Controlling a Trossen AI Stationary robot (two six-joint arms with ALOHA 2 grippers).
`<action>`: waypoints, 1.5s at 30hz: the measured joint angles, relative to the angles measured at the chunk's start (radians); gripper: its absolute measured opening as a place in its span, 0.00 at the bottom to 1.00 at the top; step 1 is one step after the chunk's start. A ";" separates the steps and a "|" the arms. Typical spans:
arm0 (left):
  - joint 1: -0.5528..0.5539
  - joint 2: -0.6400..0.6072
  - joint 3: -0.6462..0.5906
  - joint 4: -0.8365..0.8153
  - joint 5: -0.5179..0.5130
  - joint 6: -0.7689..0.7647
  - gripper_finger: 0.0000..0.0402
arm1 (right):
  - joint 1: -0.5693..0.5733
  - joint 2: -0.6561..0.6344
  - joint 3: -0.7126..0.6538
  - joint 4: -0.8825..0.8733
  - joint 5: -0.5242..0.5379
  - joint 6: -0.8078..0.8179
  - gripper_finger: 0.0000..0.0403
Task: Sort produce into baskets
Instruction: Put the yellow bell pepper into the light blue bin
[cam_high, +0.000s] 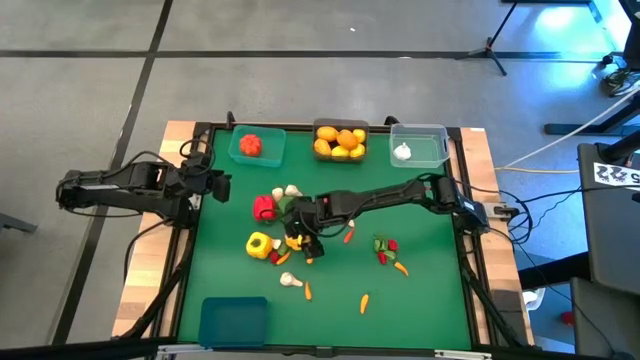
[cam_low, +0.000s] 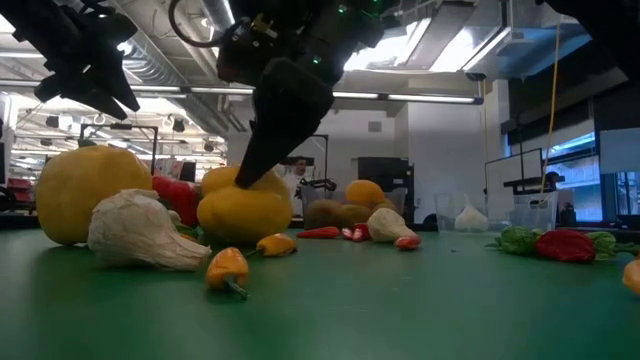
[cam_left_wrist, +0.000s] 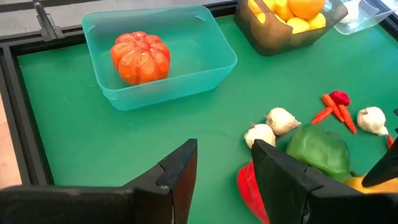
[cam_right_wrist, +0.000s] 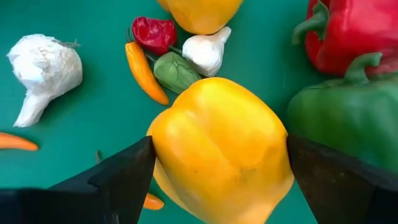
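Fingers of the right gripper (cam_right_wrist: 214, 171) stand wide on either side of a yellow pepper (cam_right_wrist: 221, 149), each pad right at its flank — straddling it, not visibly squeezing, and it cannot be told whether the pepper has left the mat. Close beside it lie a green pepper (cam_right_wrist: 348, 118) and a red pepper (cam_right_wrist: 354, 34), with a garlic bulb (cam_right_wrist: 43, 68), a second yellow pepper (cam_right_wrist: 202, 12) and small chillies scattered near. This sits in the pile at the middle of the green mat (cam_high: 420, 290).

The step in hand looks like the pick of one yellow pepper. Next the jaws would need to close firmly, then lift straight up to clear the green neighbour — and carry toward the dark basket (cam_high: 341, 140) of yellow and orange fruit at the far edge, if that is its place.

The left gripper (cam_left_wrist: 224, 177) waits partly open and empty near the teal basket (cam_left_wrist: 214, 65).
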 joint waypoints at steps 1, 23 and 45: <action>0.000 0.000 0.000 0.000 0.000 0.003 0.37 | -0.001 0.000 -0.003 0.001 -0.005 0.000 0.87; 0.000 0.000 0.000 0.004 0.033 0.002 0.38 | 0.000 -0.002 0.059 -0.003 0.018 0.079 0.55; 0.000 -0.004 0.000 0.401 0.245 0.454 0.45 | -0.150 -0.063 0.516 -0.216 0.002 0.053 0.55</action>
